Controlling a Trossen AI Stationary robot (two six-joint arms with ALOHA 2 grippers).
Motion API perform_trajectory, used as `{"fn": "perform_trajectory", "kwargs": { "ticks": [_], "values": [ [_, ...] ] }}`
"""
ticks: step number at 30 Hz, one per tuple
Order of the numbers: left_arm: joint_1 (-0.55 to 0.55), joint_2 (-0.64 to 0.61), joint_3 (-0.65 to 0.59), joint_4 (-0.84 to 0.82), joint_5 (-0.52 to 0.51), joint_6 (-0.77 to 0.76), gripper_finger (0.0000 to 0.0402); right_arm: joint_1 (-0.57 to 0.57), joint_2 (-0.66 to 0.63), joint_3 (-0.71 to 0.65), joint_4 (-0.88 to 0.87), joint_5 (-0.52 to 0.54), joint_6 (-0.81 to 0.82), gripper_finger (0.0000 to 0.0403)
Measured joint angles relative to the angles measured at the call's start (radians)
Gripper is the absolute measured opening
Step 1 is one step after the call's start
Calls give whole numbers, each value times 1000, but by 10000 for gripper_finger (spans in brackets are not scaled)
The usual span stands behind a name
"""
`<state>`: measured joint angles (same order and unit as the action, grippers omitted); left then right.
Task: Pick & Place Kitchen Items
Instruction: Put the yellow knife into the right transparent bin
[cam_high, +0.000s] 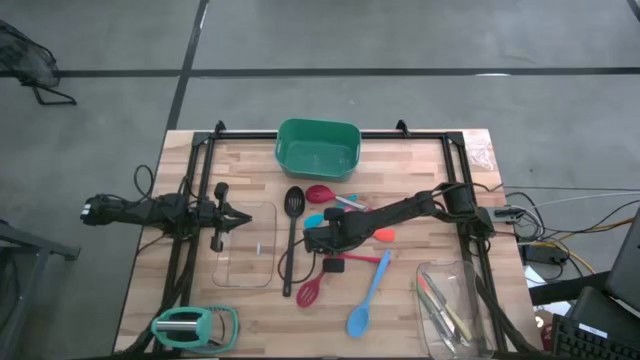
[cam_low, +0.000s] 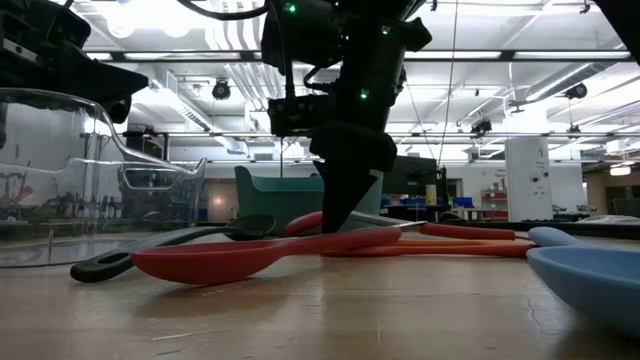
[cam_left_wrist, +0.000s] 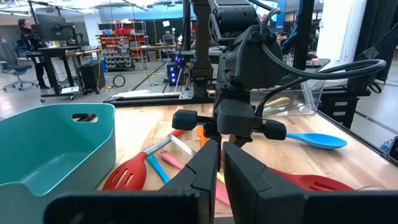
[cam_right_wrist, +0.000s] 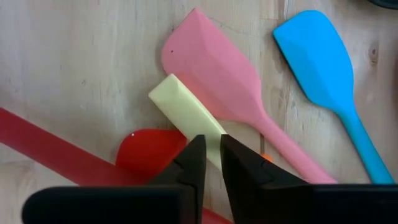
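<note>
Several slim utensils lie on the wooden table in front of the green tub (cam_high: 318, 148): a long black slotted spoon (cam_high: 292, 235), a red spoon (cam_high: 320, 193), a red slotted spoon (cam_high: 310, 292) and a blue spoon (cam_high: 365, 300). My right gripper (cam_high: 312, 240) is low among them. The right wrist view shows it shut on a pale yellow handle (cam_right_wrist: 186, 106) that lies beside a pink spatula (cam_right_wrist: 217, 81) and a blue spatula (cam_right_wrist: 320, 68). My left gripper (cam_high: 240, 218) is shut and empty above a clear glass tray (cam_high: 245, 258). My right gripper pinches the pale yellow handle (cam_right_wrist: 210, 138) between its two fingers, which point down from above and lie across it. The handle's free end sticks out past the fingertips, next to the pink spatula and over a red utensil. Whether it is lifted clear, I cannot tell.
A second clear tray (cam_high: 450, 300) holding several utensils stands at the table's near right. A teal and white object (cam_high: 195, 325) lies at the near left corner. Cables hang off the table's right edge. Bare wood shows at the near middle.
</note>
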<state>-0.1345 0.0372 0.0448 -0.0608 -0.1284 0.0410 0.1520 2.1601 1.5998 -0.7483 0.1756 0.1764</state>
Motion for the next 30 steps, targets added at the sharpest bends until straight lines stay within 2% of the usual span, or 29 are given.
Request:
{"fn": "perform_trajectory", "kwargs": {
  "ticks": [4,7,16,23,27,30],
  "values": [
    [0,0,0,0,0,0,32,0,0,1,-2,-3,-3,37],
    [0,0,0,0,0,0,32,0,0,19,-28,-5,-4,50],
    [0,0,0,0,0,0,32,0,0,56,-31,-3,-46,140],
    [0,0,0,0,0,0,32,0,2,11,-30,-1,-20,196],
    [0,0,0,0,0,0,32,0,2,1,-24,-1,-14,206],
    [0,0,0,0,0,0,32,0,2,1,-22,-1,-16,200]
  ]
}}
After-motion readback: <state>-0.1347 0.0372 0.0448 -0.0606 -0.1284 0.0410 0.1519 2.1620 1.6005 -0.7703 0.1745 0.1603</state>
